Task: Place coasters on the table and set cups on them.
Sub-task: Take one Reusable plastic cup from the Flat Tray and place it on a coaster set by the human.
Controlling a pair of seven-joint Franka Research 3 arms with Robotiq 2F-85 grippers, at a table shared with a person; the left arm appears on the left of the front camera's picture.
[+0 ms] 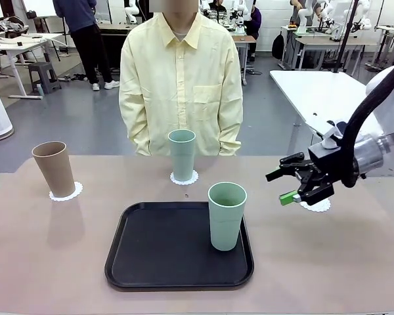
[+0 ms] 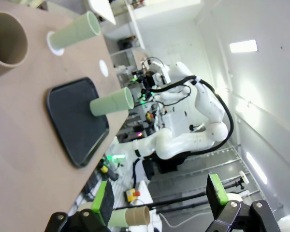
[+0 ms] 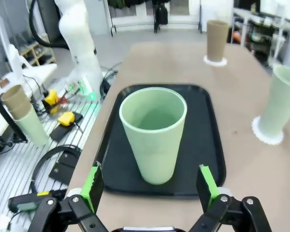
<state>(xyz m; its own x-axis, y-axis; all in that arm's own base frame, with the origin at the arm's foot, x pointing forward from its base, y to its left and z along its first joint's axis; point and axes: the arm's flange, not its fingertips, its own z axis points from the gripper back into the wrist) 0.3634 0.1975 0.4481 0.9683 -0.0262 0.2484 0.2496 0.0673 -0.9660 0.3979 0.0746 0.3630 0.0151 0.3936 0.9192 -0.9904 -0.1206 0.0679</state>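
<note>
From the front, the table (image 1: 39, 262) runs across the lower half of the frame with a black tray (image 1: 164, 256) at its lower middle. A pale green cup (image 1: 226, 215) stands upright on the tray's right part. Another green cup (image 1: 182, 155) stands on a lacy white coaster (image 1: 184, 178) just above the tray, in front of a person in a yellow shirt (image 1: 181, 85). At the left, a brown cup (image 1: 54, 168) sits on its own coaster (image 1: 67, 193). At the right, the right gripper (image 1: 284, 186) hangs above the table with its fingers spread wide and nothing between them; a third coaster (image 1: 317, 206) lies bare just below it. In the left wrist view, rolled sideways, the left gripper (image 2: 159, 197) at the bottom edge stands wide open and empty, well off the table; the brown cup (image 2: 7, 38) is at the upper left, the tray (image 2: 77, 123) at centre left with a green cup (image 2: 112, 101) on it, and the other green cup (image 2: 77, 31) on its coaster (image 2: 55, 44) near the top. In the right wrist view, the green pads (image 3: 93, 186) of the right gripper (image 3: 150, 186) stand far apart at the bottom, with the green cup (image 3: 153, 133) on the tray (image 3: 210, 145) just beyond them, untouched. The second green cup (image 3: 282, 101) stands at the right edge on its coaster (image 3: 266, 137), and the brown cup (image 3: 217, 38) at the upper right.
</note>
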